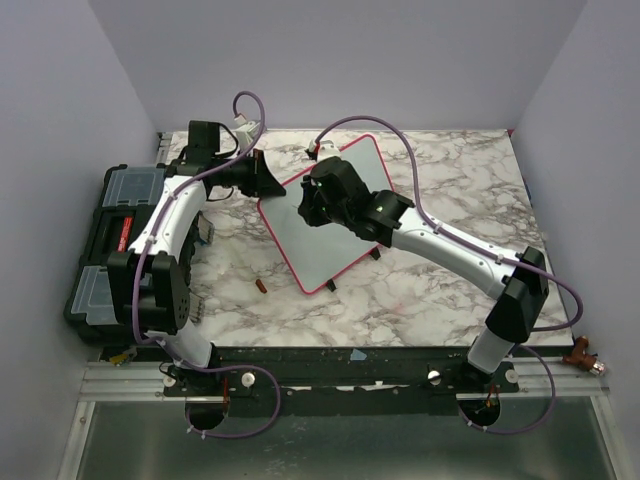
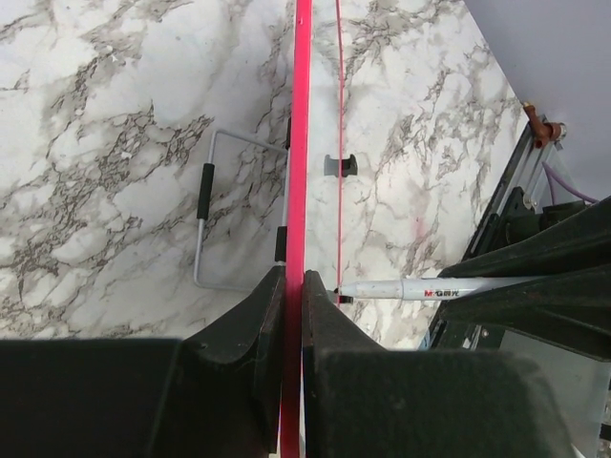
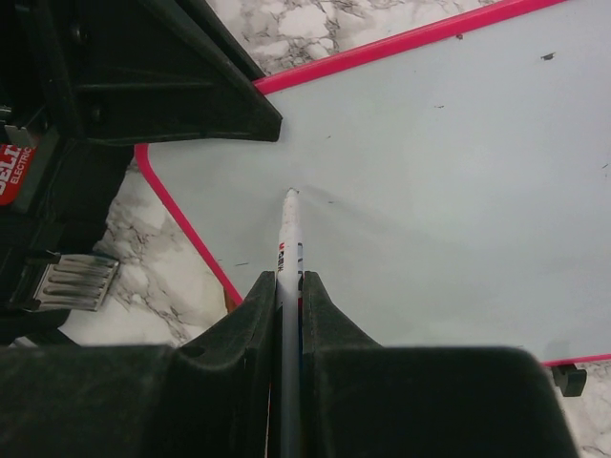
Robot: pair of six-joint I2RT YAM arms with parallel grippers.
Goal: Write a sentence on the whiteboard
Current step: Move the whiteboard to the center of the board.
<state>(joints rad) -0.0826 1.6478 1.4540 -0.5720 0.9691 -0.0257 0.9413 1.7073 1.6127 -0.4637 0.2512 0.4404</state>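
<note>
Whiteboard (image 1: 315, 255): one, mid-table (image 1: 420, 290), turned diagonally and apparently tipped up off the marble. The face is bare apart from a few specks. Left gripper (image 2: 294, 277) is pinched tight on the red frame at the board's left corner, steadying it. Right gripper (image 3: 289, 281) is closed narrow on the one marker (image 3: 289, 234), tip touching the face just beside that held corner. The marker's axis points toward the left claw. Blank face spreads rightward from the tip, so strokes likely run that way. One black toolbox (image 1: 110, 240) sits left, apart.

Small red brand mark, apparently "M&G", on the white marker pen (image 2: 430, 287). The red label (image 3: 11, 172) on the black toolbox (image 3: 57, 205) has cut-off white letters: "ELI" above "ELECTRIC".
</note>
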